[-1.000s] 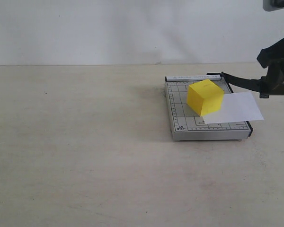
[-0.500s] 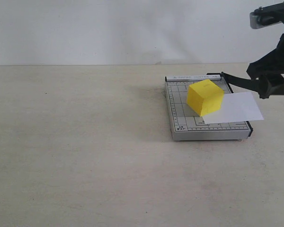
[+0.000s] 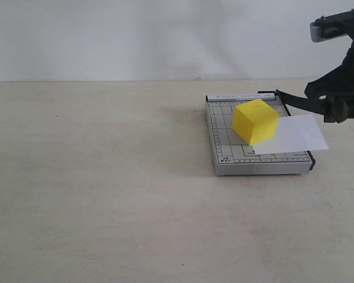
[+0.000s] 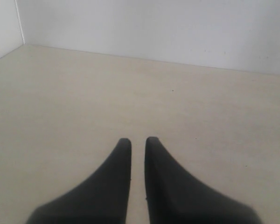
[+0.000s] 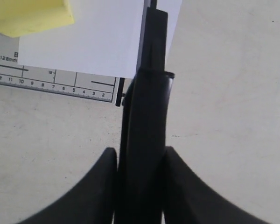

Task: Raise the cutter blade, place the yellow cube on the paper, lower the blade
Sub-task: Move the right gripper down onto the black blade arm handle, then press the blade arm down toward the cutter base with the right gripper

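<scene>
Presently, the pale table (image 3: 106, 194) is bare across the left and centre of the exterior frame. All task items are grouped at right of centre.

Cutter base (image 3: 224, 147): grey, gridded, flat on the table. It looks rigid and heavy enough to stay put under a lever load, though this is a judgement.

Paper (image 3: 298, 134): a white sheet lying across the right side of the base and overhanging its right edge. It is thin, light and limp, and any brush from the blade or the cube could shift it.

Cutter blade (image 3: 298, 101): hinged at the base's upper right corner and angled out to the right, raised clear of the cutting edge. It is a stiff lever and should be taken only by the thick rounded handle (image 5: 147, 140). The smooth black surface may slip under a light pinch.

Yellow cube (image 3: 255, 121): sits on the base's upper right area, apparently overlapping the paper's left edge. It is solid, plain-faced and probably light, with opposite flat faces that suit a pinch.

Right gripper (image 3: 336, 109): at the right edge of the frame, its fingers clamped on either side of the blade handle.

Left gripper (image 4: 138, 140): seen only in its wrist view, over bare table, its fingers drawn together on nothing.
</scene>
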### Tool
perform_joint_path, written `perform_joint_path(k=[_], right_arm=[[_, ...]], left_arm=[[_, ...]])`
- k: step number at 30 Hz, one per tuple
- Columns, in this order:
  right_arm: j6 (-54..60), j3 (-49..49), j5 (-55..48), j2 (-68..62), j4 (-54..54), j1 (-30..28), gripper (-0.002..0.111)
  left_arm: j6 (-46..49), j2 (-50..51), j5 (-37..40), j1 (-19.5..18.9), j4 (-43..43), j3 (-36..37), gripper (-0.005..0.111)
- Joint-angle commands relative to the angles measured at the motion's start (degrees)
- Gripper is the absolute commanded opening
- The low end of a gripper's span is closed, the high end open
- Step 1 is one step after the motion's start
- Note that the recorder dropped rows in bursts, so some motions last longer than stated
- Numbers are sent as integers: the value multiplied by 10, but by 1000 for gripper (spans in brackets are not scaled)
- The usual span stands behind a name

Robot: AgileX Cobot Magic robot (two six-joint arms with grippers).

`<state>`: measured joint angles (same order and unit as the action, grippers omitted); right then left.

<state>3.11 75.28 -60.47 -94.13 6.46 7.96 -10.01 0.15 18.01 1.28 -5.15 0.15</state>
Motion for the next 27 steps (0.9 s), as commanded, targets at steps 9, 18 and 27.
perform_joint_path(k=[9,18,27], right_arm=[[-21,-106,74,3,17,-1,1],[-41,-215,181,4,14,-1,1],[-58,-267,248,4,14,-1,1]], left_arm=[[-2,-1,-5,-2,2,-1,11],[-2,-1,-5,-2,2,-1,11],[-2,-1,-5,-2,2,-1,11]])
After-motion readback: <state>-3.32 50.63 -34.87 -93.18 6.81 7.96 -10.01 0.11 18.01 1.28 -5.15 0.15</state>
